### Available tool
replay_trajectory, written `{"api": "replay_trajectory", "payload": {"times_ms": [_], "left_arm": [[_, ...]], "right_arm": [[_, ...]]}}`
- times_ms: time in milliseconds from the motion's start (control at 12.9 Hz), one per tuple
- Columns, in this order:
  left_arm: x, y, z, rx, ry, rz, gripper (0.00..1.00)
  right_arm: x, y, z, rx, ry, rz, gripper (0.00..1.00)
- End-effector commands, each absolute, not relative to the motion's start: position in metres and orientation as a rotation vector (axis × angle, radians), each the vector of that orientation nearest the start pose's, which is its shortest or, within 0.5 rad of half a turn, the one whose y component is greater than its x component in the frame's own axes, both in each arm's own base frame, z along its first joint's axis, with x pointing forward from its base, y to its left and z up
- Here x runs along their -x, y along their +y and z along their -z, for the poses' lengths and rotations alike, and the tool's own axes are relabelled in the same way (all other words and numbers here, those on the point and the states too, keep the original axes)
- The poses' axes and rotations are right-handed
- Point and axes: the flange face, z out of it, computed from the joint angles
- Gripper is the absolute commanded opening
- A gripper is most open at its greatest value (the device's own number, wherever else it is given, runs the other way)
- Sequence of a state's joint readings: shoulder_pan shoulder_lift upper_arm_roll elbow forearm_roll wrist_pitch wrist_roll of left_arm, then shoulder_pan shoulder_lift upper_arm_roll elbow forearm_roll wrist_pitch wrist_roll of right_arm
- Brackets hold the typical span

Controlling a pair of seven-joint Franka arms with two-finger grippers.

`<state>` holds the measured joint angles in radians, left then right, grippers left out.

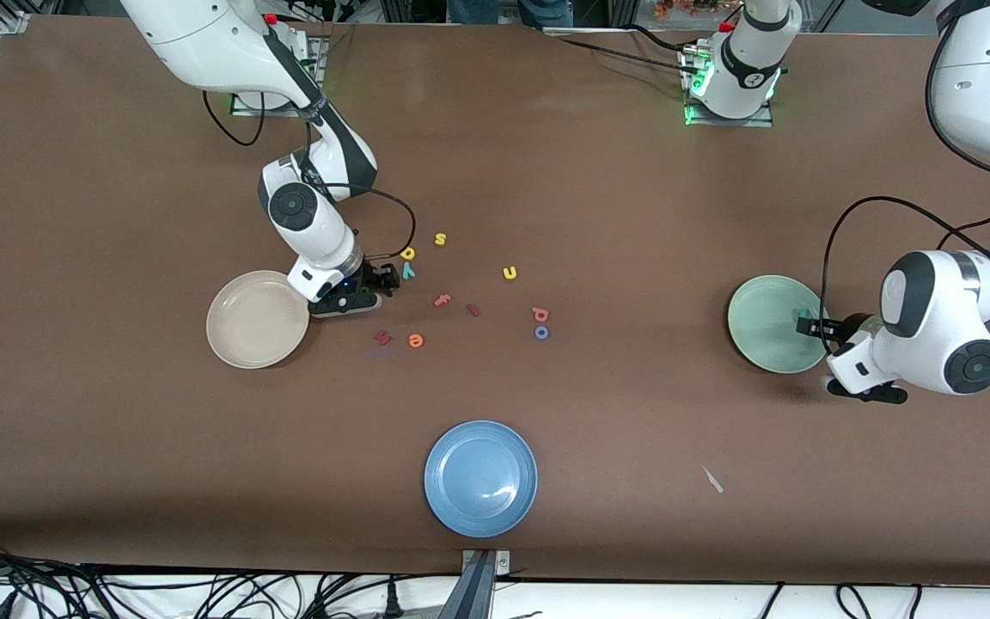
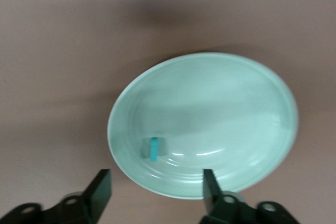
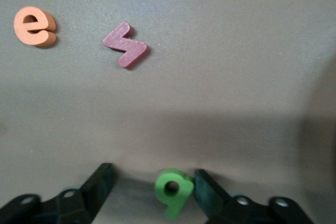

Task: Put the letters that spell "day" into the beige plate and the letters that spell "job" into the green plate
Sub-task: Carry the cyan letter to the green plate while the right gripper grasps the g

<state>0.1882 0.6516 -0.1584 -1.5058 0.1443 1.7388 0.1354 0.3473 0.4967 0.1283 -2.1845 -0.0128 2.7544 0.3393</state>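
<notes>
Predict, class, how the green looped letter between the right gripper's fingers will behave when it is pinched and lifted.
The green looped letter looks like thick, matte foam, so it probably weighs little and gives slightly when pinched. It lies flat, so it is unlikely to roll. Sitting against one finger of the right gripper, it may twist or slide as they close.

Front view: high, across the table, facing both arm bases, taking in all 3 plates. Left wrist view: close, looking down on the green plate (image 2: 205, 124). Right wrist view: close above the table, sharing the orange "e" (image 3: 33, 25) with the front view.
</notes>
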Motion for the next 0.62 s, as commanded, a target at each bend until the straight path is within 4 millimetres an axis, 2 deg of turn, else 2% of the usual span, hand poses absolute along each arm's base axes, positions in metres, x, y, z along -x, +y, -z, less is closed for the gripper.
{"api": "replay_trajectory", "payload": {"times_ms": [0, 78, 233, 310, 465, 543], "left_arm": [[-0.677, -0.009, -0.317, 3.155, 0.185, -0.546, 1.0], [-0.678, -0.029, -0.328, 3.214, 0.069, -0.539, 1.0], [-0.673, -0.076, -0.335, 3.265, -0.101, -0.579, 1.0], [-0.669, -0.107, -0.335, 3.261, -0.165, -0.602, 1.0], [-0.658, -0.164, -0.33, 3.224, -0.218, -0.622, 1.0], [-0.65, -0.199, -0.324, 3.221, -0.183, -0.613, 1.0]], "right_arm": [[-0.49, 0.247, -0.163, 3.068, -0.217, 0.058, 0.47], [-0.488, 0.246, -0.161, 3.07, -0.215, 0.052, 0.43], [-0.489, 0.243, -0.162, 3.071, -0.209, 0.052, 0.3], [-0.489, 0.243, -0.162, 3.071, -0.209, 0.052, 0.24], [-0.492, 0.238, -0.169, 3.071, -0.212, 0.063, 0.14], [-0.494, 0.234, -0.176, 3.073, -0.225, 0.066, 0.13]]}}
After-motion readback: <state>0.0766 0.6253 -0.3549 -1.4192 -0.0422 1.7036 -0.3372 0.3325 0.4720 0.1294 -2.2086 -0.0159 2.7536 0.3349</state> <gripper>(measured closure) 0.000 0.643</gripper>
